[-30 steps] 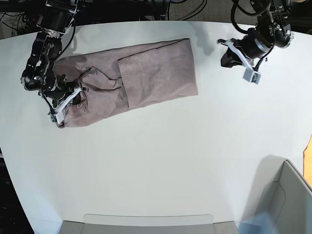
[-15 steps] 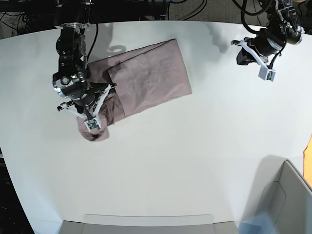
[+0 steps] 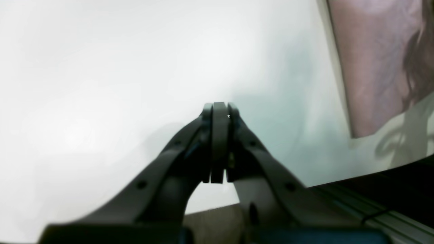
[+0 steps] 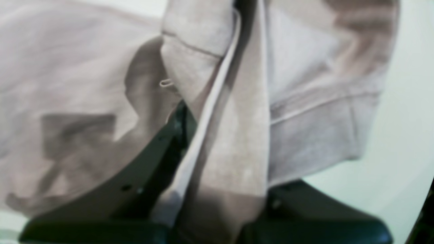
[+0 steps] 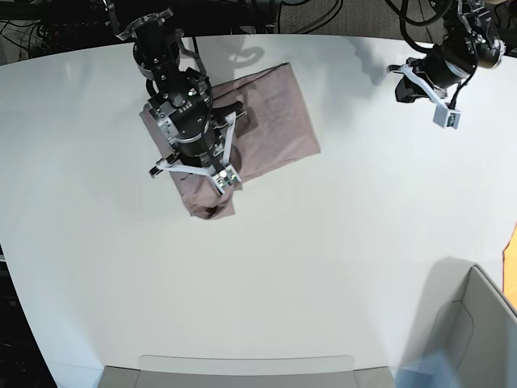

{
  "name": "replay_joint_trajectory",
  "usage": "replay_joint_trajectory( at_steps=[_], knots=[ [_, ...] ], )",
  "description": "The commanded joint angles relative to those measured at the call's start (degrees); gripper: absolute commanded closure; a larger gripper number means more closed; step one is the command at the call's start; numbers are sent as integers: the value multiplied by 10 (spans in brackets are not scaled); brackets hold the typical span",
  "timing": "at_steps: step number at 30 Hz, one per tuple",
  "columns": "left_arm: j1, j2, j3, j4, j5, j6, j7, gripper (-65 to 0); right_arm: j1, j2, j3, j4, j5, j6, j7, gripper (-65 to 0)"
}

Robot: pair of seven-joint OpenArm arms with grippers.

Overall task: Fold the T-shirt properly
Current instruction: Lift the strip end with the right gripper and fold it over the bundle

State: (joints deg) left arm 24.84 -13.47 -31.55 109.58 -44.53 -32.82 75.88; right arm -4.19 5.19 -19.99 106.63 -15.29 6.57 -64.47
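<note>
In the base view the T-shirt point(image 5: 271, 121) lies in the upper left-centre of the frame on the white surface point(image 5: 307, 267), partly doubled over, with one end hanging down toward the frame's middle left. The right gripper point(image 5: 212, 187) sits over that lower end, its arm covering much of the cloth's left half. The right wrist view shows pink-mauve fabric with a hemmed edge bunched between the dark fingers point(image 4: 159, 149), so the right fingers are clenched on the T-shirt point(image 4: 305, 128).

The left gripper point(image 5: 401, 86) hangs in the upper right of the base frame, well apart from the shirt. In the left wrist view its fingers point(image 3: 219, 135) are pressed together with nothing between them, above bare surface point(image 3: 101, 67); a corner of the T-shirt point(image 3: 369, 67) shows at the upper right of that frame.
</note>
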Motion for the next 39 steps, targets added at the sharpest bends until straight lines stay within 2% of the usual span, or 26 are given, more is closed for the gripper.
replay_joint_trajectory(
  at_steps=[1,6,11,16,18,19,23,31,35,39],
  knots=[
    [2,-6,-12,8,-6,-2,-6,0,4,-2,-12,15,-4,-1,11,0],
    [1,-6,-16,-6,-5,-2,-6,0,12,-4,-67,9,-4,-1,13,0],
    [0,-6,-15,-9,-5,-2,-6,0,34,-27,-87,-43,-4,-1,14,0],
    [0,-6,-16,-9,-5,-2,-7,0,37,-44,-110,-50,-2,-1,14,-241],
    [1,-6,-17,-9,-5,-2,-8,0,38,-45,-134,-47,-3,-1,14,-304],
    [2,-6,-21,-9,-5,-2,-8,0,38,-45,-143,-47,-3,-1,14,-315],
    [17,-6,-59,-9,-5,-2,-8,0,38,-48,-185,-47,-1,-1,14,-317],
    [24,-6,-116,-9,-5,-2,-6,0,57,-88,-250,-48,0,-1,15,-317],
    [23,-5,-116,-9,-5,-2,-8,0,84,-87,-243,-47,-1,-1,15,-317],
    [22,-4,-114,-9,-5,-2,-9,0,95,-83,-183,-28,0,-1,14,-316]
  ],
)
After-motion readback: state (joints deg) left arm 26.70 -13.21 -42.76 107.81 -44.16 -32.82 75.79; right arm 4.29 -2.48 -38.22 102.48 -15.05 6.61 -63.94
